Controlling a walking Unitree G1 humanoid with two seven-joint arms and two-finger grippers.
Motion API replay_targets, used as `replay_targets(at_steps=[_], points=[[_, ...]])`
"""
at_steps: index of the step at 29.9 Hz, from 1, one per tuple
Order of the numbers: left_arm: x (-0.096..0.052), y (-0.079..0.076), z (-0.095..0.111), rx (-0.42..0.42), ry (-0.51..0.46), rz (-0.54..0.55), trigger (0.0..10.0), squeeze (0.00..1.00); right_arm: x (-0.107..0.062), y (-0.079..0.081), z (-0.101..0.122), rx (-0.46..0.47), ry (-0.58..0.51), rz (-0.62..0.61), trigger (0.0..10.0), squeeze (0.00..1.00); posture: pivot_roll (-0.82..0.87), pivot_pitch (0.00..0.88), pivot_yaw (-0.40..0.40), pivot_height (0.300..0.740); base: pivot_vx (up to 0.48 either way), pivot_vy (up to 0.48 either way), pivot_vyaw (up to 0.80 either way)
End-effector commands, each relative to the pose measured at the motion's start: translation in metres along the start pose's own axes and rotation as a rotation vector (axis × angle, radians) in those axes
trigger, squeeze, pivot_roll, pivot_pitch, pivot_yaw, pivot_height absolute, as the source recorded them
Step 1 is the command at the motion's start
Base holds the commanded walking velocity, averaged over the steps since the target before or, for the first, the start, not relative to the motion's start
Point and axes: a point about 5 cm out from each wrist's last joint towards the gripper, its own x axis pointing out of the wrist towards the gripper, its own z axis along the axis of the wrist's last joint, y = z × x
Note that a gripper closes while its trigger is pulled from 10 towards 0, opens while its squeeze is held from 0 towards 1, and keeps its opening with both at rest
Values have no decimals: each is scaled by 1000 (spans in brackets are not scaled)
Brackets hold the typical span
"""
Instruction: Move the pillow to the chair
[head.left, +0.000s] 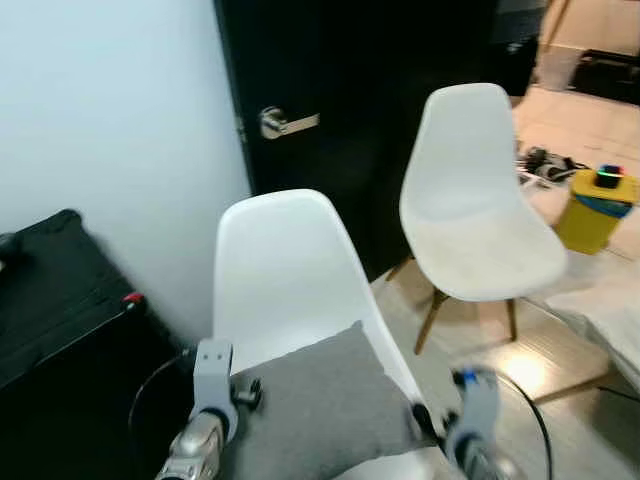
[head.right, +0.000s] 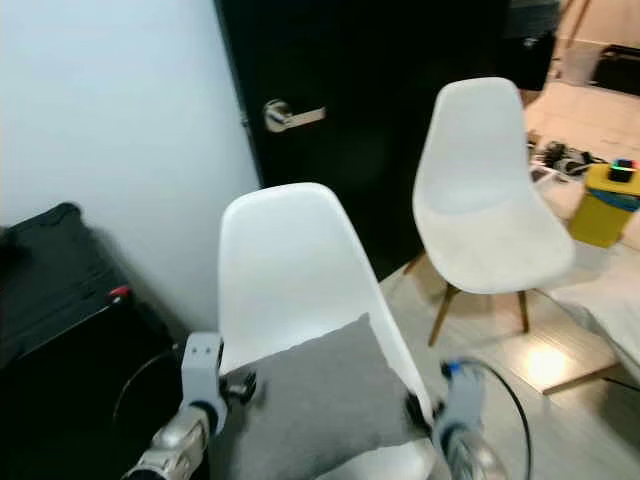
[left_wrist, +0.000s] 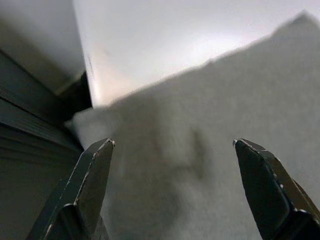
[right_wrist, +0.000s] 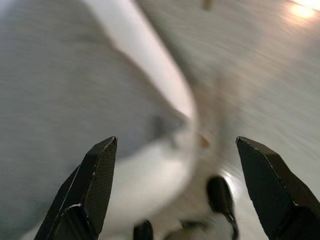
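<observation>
One pillow (head.left: 315, 410) is present: grey, soft woven fabric, roughly square, with one corner pointing up against the backrest. It lies on the seat of the nearer chair (head.left: 285, 265), leaning slightly on the backrest.

Two chairs are counted. Both are white moulded shells with smooth, rounded backs. The second chair (head.left: 475, 200) stands behind and to the right, on slanted wooden legs, well apart from the pillow.

Two pincers are counted, one at each side of the pillow. The left pincer (left_wrist: 172, 165) sits at the pillow's left edge; the wrist view shows its two black fingers spread wide with the grey fabric between them, gripping nothing. The right pincer (right_wrist: 177, 170) is at the pillow's right edge, above the seat rim; its fingers are likewise spread wide and hold nothing.

Surroundings: a black door (head.left: 360, 90) with one metal lever handle (head.left: 285, 122), a pale wall (head.left: 110, 110), a black case (head.left: 55, 300) at the left, a yellow bin (head.left: 597, 205) at the far right, and a light tiled floor (head.left: 545, 370).
</observation>
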Motion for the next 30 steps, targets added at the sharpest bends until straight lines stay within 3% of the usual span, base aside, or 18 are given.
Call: replay_targets(at_steps=[1, 10, 15, 26, 30], points=[[-4, 9, -10, -10, 38, 14, 10000, 0, 0, -4, 2, 46, -10, -26, 10000, 0, 37, 14, 69, 736, 0, 0, -650], [-3, -1, -10, -6, 49, -29, 10000, 0, -3, -20, 5, 55, -17, -111, 10000, 0, 23, 15, 73, 736, 0, 0, -670], [-2, -5, -8, -2, 36, -55, 10000, 0, -2, -19, 12, 82, -49, -104, 10000, 0, 17, 16, 73, 736, 0, 0, -675], [-2, -10, -6, 17, 12, -109, 10000, 0, 8, 4, 64, 91, -216, -5, 10000, 0, 14, 16, 76, 736, 0, 0, -674], [-2, -14, -3, 35, -7, -139, 10000, 0, 10, 22, 89, 92, -301, 77, 10000, 0, 13, 12, 76, 736, 0, 0, -673]])
